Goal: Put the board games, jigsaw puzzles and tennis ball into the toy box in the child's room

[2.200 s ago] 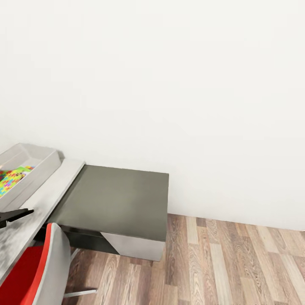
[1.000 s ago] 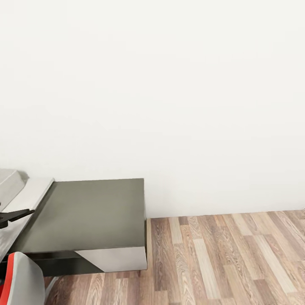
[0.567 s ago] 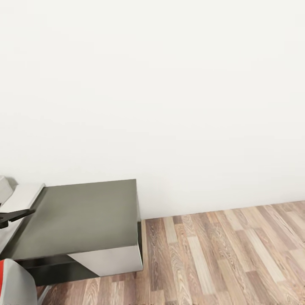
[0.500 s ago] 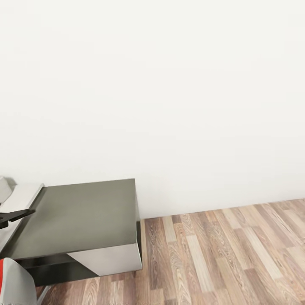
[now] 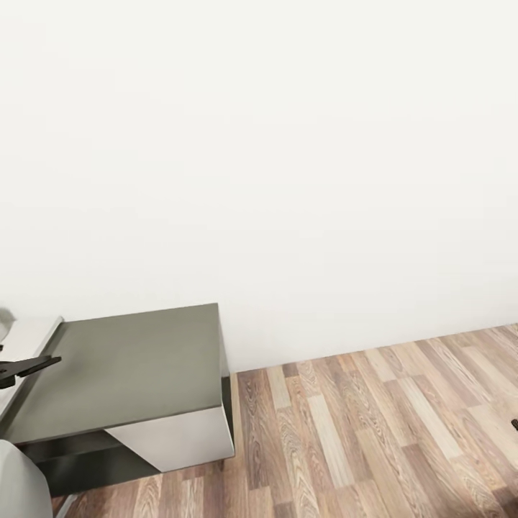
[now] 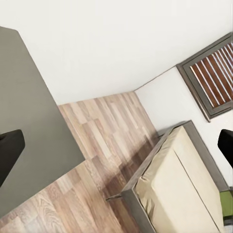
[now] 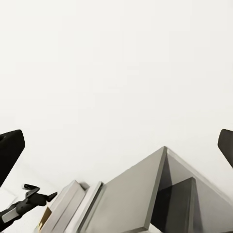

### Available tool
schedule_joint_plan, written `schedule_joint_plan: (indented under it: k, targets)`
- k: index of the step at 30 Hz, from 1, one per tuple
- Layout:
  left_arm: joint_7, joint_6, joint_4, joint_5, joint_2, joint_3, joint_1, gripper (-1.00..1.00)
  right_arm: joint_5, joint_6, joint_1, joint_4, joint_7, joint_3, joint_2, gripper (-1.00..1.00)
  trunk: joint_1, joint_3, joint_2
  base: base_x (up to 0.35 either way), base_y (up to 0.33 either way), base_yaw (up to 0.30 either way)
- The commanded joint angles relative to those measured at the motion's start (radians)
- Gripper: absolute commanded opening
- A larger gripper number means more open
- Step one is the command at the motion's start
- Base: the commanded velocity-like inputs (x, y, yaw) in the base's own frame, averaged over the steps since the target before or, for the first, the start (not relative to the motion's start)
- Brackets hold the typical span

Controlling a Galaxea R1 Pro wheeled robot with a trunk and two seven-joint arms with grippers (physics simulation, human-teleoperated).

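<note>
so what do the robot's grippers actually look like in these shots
Little of them shows. The left gripper has matte black fingers with blunt, rounded tips at the wrist picture's edges. The right gripper looks the same, with plain black fingers. From the head camera, a slim black tapered finger pokes in at the left. No cables or markings are visible.

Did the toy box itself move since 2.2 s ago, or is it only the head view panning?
Cannot tell that it moved. The toy box and the dark desk section both slid left across the head view, so the camera turned right.
</note>
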Motion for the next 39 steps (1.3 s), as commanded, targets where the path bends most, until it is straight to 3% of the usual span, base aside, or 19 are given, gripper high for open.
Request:
schedule_joint_plan:
  k: [1,11,22,28,29,31,37,39]
  targets:
    - [-0.003,0.010,0.000,0.001,0.000,-0.002,-0.001,1.00,0.000,0.011,0.000,-0.002,0.001,0.001,0.001,1.00,0.001,0.000,-0.002,-0.011,-0.003,-0.025]
    - [-0.003,0.009,-0.001,0.000,-0.003,-0.004,-0.001,1.00,0.013,0.011,0.000,-0.005,-0.001,0.002,0.006,1.00,0.001,0.017,-0.002,-0.004,-0.001,-0.009]
    - [-0.003,0.009,-0.001,-0.005,-0.028,-0.004,0.000,1.00,0.017,0.010,0.000,-0.007,-0.023,0.007,0.008,1.00,0.001,0.035,-0.002,0.000,0.000,-0.001]
    - [-0.003,0.010,-0.003,-0.013,-0.068,-0.006,0.000,1.00,0.035,0.010,0.000,-0.012,-0.104,0.084,0.009,1.00,0.001,0.045,-0.002,0.000,0.000,0.000]
    - [-0.003,0.011,-0.006,-0.017,-0.082,-0.015,0.000,1.00,0.038,0.009,0.000,-0.022,-0.144,0.118,0.009,1.00,0.001,0.046,-0.002,0.000,0.000,0.000]
    - [-0.003,0.011,-0.009,-0.022,-0.095,-0.028,0.000,1.00,0.040,0.009,0.000,-0.034,-0.184,0.149,0.009,1.00,0.001,0.050,-0.002,0.000,0.000,0.000]
    - [-0.003,0.012,-0.013,-0.071,-0.153,-0.107,0.000,1.00,0.043,0.009,-0.001,-0.074,-0.358,0.262,0.010,1.00,0.001,0.060,-0.002,0.000,0.000,0.000]
    - [0.023,0.011,-0.012,-0.106,-0.189,-0.142,0.000,1.00,0.045,0.008,-0.001,-0.077,-0.438,0.317,0.010,1.00,0.001,0.063,-0.002,0.000,0.000,0.000]
